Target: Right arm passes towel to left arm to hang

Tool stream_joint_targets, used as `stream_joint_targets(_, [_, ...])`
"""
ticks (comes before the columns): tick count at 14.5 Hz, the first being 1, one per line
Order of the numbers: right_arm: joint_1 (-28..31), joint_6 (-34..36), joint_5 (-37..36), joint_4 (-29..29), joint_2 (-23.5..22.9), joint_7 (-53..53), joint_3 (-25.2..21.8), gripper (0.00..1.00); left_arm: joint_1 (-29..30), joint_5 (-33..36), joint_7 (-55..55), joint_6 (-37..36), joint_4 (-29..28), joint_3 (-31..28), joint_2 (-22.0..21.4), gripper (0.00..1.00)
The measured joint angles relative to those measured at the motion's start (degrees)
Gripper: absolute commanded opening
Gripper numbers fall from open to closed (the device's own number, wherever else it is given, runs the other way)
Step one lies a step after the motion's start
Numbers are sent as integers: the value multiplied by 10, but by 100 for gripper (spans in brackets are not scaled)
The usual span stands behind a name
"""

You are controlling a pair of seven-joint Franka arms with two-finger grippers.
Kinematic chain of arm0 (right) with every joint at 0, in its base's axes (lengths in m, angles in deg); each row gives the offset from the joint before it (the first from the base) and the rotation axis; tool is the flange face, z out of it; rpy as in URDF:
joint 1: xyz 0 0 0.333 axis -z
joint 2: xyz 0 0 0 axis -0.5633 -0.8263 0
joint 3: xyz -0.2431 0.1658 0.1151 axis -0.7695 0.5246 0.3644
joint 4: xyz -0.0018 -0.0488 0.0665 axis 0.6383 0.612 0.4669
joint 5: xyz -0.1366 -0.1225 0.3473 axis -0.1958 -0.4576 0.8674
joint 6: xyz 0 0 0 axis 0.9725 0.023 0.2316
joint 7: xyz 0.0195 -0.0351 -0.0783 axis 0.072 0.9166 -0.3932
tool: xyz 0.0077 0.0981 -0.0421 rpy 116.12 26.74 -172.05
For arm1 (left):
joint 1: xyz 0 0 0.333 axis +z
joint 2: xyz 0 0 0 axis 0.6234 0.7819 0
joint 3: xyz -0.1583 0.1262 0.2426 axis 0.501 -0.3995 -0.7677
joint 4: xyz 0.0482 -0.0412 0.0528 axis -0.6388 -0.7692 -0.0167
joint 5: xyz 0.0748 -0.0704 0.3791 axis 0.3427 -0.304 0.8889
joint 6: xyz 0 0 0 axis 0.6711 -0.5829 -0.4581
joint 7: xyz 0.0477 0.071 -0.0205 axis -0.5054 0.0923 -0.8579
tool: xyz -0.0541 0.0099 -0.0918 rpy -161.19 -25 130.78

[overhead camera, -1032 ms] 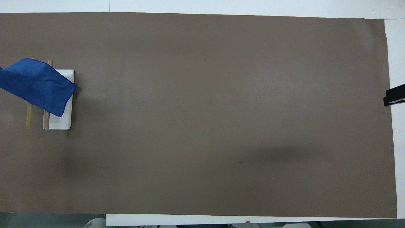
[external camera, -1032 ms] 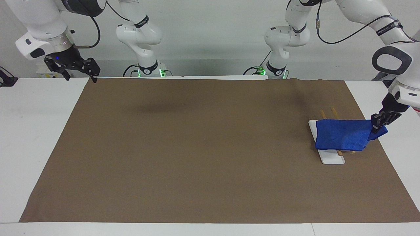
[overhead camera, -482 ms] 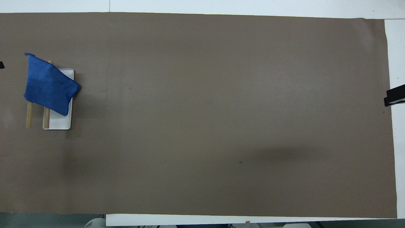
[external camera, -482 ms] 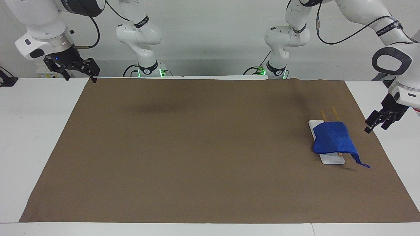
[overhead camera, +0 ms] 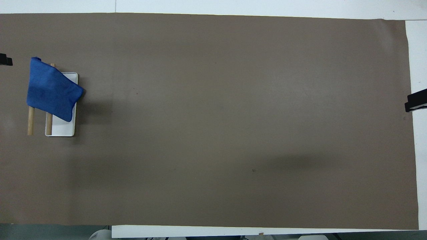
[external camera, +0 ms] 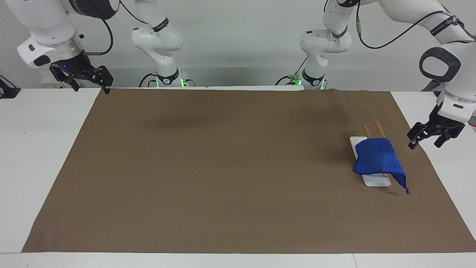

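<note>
At the left arm's end of the table, the towel (external camera: 378, 159) now hangs draped over the wooden rack (external camera: 379, 128), released by the left gripper (external camera: 424, 140), which has drawn aside, jaws wide. Right gripper (external camera: 91, 82) waits, open; hanging looks done.

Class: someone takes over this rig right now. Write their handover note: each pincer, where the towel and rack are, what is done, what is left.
Left pincer: open, empty, in the air beside the rack at the left arm's end of the table.
Right pincer: open, empty, waiting by the middle of the mat's edge at the right arm's end.
Blue towel: draped over the two wooden rails of the rack with the white base; one corner hangs off the side.
Done: towel passed and hung.
Left: probably only drawing the left arm back.
</note>
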Motion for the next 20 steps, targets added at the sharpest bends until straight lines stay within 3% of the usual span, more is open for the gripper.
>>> stream_joint_targets(5, [0, 0, 0, 0, 0, 0, 0, 100, -16, 1, -110, -223, 100, 35, -4, 98])
stream_joint_targets(8, [0, 0, 0, 0, 0, 0, 0, 100, -36, 2, -156, -286, 117, 45, -15, 98])
stream_joint_targets(14, [0, 0, 0, 0, 0, 0, 0, 100, -47, 76, -159, -310, 117, 108, -26, 96])
stream_joint_targets(20, [0, 0, 0, 0, 0, 0, 0, 100, -47, 83, -156, -308, 84, 105, -56, 97])
